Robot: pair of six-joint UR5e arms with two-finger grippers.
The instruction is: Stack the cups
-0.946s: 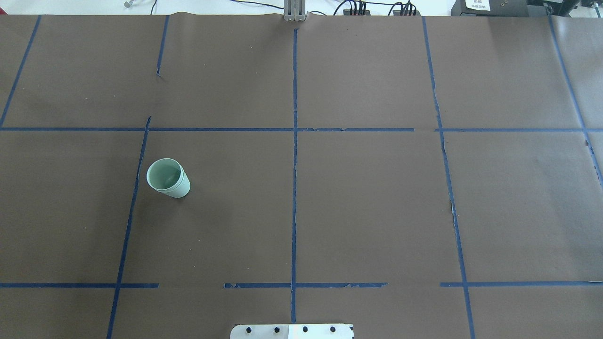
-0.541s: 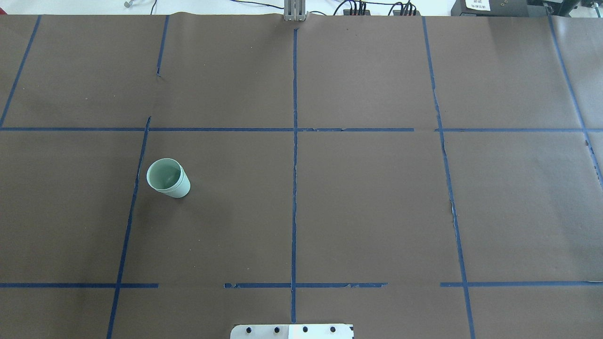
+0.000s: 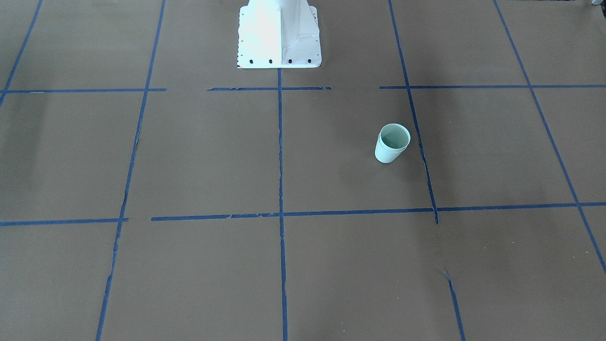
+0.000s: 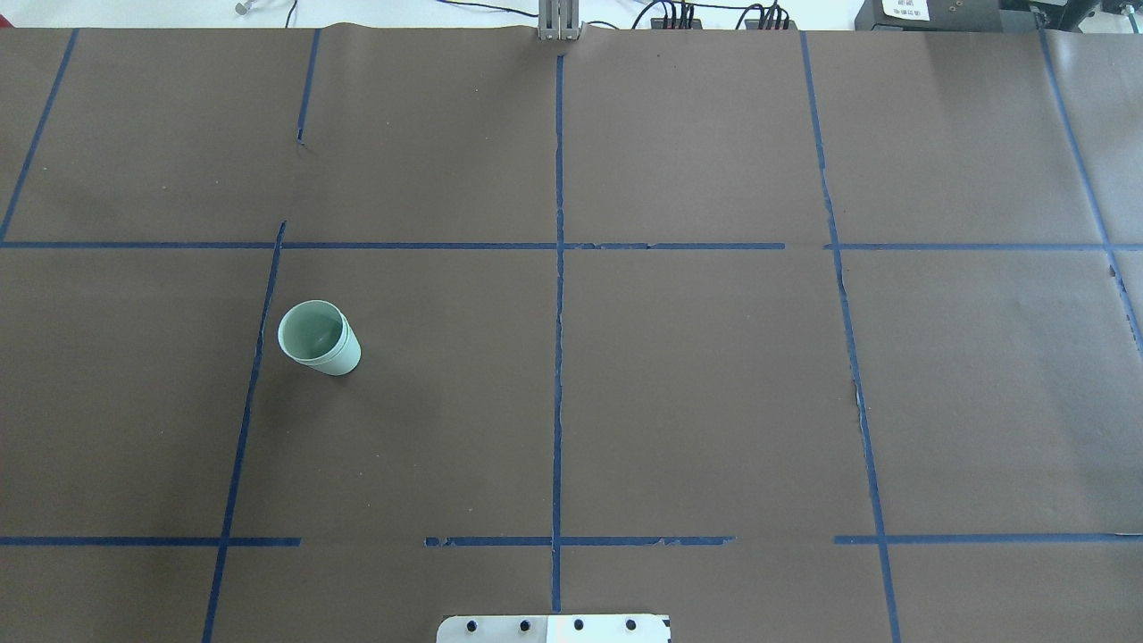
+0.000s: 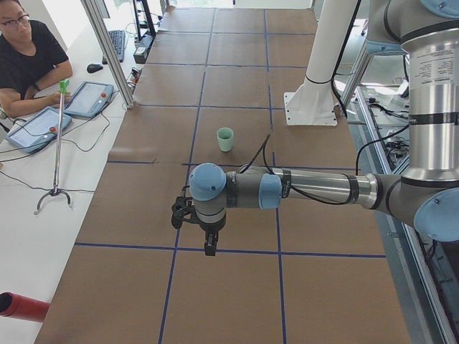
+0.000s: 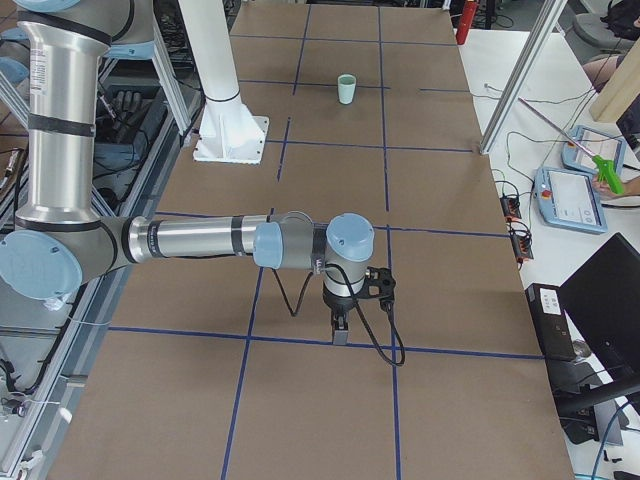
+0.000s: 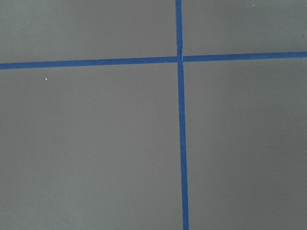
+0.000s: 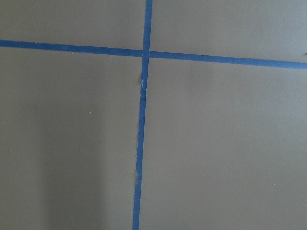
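Note:
A pale mint-green cup [image 4: 321, 341] stands upright on the brown paper on my left side. It also shows in the front view [image 3: 392, 144], the left side view [image 5: 225, 139] and the right side view [image 6: 346, 89]. A second rim line just under its top rim suggests two cups nested one in the other. No separate second cup shows. My left gripper [image 5: 209, 249] hangs above the table, far from the cup. My right gripper [image 6: 341, 332] hangs over the opposite end. Both show only in side views, so I cannot tell if they are open or shut.
Blue tape lines [image 4: 559, 268] grid the brown paper. The white robot base [image 3: 279, 33] stands at the table's robot-side edge. An operator [image 5: 29, 50] with tablets [image 5: 90, 99] sits beyond the far edge. Both wrist views show only paper and a tape cross [image 7: 180, 58].

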